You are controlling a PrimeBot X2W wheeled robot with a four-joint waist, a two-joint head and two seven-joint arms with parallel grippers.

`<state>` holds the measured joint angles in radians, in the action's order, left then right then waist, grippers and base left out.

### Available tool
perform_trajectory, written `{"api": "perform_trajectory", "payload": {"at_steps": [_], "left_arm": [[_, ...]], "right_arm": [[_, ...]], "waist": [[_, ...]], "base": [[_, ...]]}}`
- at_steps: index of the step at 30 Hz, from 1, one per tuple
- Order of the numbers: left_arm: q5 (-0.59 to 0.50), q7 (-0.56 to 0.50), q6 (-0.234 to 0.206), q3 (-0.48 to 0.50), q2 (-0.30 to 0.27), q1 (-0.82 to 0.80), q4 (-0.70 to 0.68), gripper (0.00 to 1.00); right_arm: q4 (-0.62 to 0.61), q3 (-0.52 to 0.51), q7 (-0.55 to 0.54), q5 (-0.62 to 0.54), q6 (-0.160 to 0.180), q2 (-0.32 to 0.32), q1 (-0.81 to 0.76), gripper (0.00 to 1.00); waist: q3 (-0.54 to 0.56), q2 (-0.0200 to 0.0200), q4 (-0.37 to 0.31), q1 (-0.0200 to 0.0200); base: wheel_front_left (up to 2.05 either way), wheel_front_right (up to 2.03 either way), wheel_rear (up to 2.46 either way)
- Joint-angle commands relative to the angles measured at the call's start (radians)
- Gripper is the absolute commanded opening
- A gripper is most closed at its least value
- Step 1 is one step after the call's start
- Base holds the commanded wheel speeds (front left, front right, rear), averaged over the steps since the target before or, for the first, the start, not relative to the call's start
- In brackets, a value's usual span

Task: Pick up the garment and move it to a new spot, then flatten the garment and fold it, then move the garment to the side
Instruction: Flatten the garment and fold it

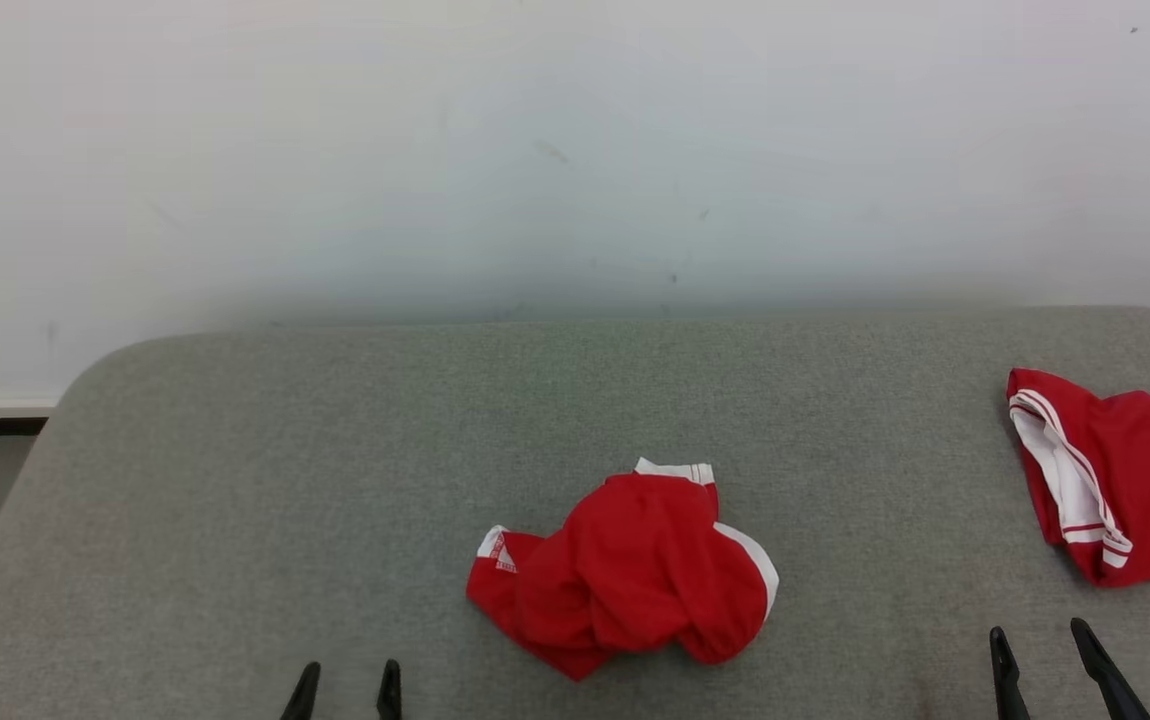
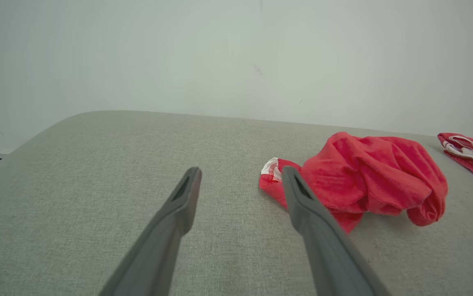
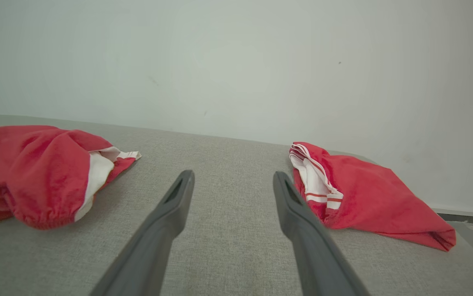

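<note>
Sitting bunched up near the middle of the grey fabric-covered counter [image 1: 235,450] is the crumpled red cloth garment with white trim [image 1: 625,580], a rumpled heap towards the near edge with a white-edged corner poking out at its far side and another at its left. Nothing is touching it. Low on the left, the left pincer [image 1: 351,667] hovers above the cloth surface with its two dark fingers spread and nothing between them; in the left wrist view the heap lies just beyond and to the right of the right-hand finger. Over on the other side, the right pincer [image 1: 1036,628] is spread apart too, holding nothing, and its wrist view puts the heap off to the left, well apart from the fingers. At the counter's right edge lies a second red garment with white striped bands [image 1: 1125,480], flatter, partly cut off by the head view's border, close beside the right pincer's right-hand finger. Behind it all stands a pale wall [image 1: 535,150].
</note>
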<state>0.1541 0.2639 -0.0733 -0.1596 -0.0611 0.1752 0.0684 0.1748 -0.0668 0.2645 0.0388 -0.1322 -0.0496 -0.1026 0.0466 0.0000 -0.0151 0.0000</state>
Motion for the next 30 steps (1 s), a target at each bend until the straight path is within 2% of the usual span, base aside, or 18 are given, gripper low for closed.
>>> {"api": "perform_trajectory", "payload": {"at_steps": [1,13,24,30], "left_arm": [[-0.007,0.000,0.008,0.009,0.003,0.010,-0.001,1.00],[-0.021,0.000,0.026,0.028,0.009,0.002,0.007,1.00],[-0.008,0.000,0.013,0.017,0.009,-0.006,0.000,1.00],[-0.024,0.000,0.015,0.000,0.009,-0.030,-0.017,1.00]], "right_arm": [[0.006,0.002,-0.001,0.007,0.003,-0.002,-0.008,1.00],[0.012,0.014,-0.001,0.014,0.003,-0.002,-0.006,1.00],[0.015,0.016,-0.001,0.012,0.003,-0.002,-0.001,1.00],[0.008,0.023,-0.001,0.012,0.003,-0.002,0.019,1.00]], "waist": [[0.002,0.0000,0.005,0.0000],[-0.002,0.0000,0.005,0.0000],[0.000,0.0000,0.000,0.0000],[-0.003,0.0000,-0.028,0.0000]], "base": [[0.00,0.00,0.00],[0.00,0.00,0.00],[0.00,0.00,0.00],[0.00,0.00,0.00]]}}
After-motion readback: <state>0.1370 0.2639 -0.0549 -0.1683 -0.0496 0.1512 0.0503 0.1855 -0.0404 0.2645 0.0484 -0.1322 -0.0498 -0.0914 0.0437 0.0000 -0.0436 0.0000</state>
